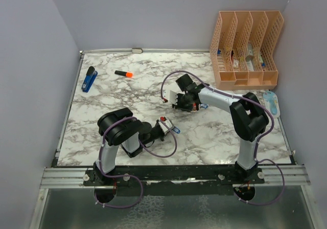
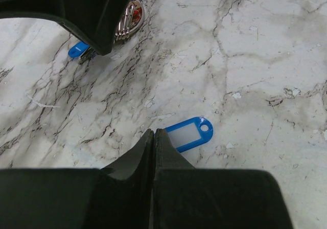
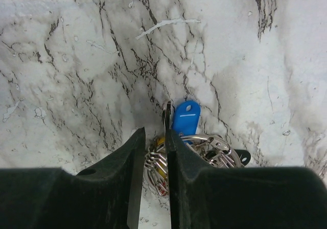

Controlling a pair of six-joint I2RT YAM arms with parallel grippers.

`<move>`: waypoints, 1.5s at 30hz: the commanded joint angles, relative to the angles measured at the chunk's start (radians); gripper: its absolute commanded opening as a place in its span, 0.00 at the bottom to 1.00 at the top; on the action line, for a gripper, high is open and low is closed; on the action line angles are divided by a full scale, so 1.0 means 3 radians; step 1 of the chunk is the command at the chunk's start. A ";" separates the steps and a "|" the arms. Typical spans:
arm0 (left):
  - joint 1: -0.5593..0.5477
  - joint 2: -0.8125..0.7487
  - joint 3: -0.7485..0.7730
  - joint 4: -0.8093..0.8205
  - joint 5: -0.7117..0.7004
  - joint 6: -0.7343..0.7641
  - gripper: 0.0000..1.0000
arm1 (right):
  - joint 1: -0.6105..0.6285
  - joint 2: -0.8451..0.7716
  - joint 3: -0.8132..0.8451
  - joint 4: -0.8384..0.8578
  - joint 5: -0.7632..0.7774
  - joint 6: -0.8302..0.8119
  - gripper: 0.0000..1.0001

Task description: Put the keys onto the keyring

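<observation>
Left fingers [image 2: 153,137] pressed together, empty, blue oblong plastic key tag [image 2: 190,134] just beside. Right fingers [image 3: 170,139], still part open, are around the silver wire keyring [image 3: 209,144]; bare white marble table [image 1: 127,101] around, edges well away.

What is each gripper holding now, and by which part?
The right fingers are still part open around the keyring's metal rim, not yet holding it. The left fingers are shut, hiding one end of a blue tag; a grip cannot be told.

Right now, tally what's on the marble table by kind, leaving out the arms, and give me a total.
stapler: 1
orange marker: 1
file organiser: 1
keyring cluster with its tags: 1
blue key tag lying apart from it: 1
pale blue item, kind unclear: 1
Total: 6
</observation>
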 commanded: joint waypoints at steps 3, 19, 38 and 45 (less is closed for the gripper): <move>0.0031 0.0040 -0.0040 0.0811 -0.0097 -0.0046 0.00 | 0.0021 0.0019 0.0110 0.0030 0.0067 -0.0046 0.23; 0.0043 0.0047 -0.0035 0.0811 -0.0102 -0.0054 0.00 | 0.0021 0.0118 0.0110 0.0256 0.0130 -0.0141 0.23; 0.0060 0.0011 -0.0036 0.0811 -0.0119 -0.0063 0.00 | -0.0112 0.0090 0.0100 0.0235 0.0155 0.0303 0.01; 0.0137 -0.0349 -0.0037 0.0780 -0.0267 -0.0188 0.00 | -0.0330 -0.0141 0.0309 0.0191 0.0201 0.0990 0.01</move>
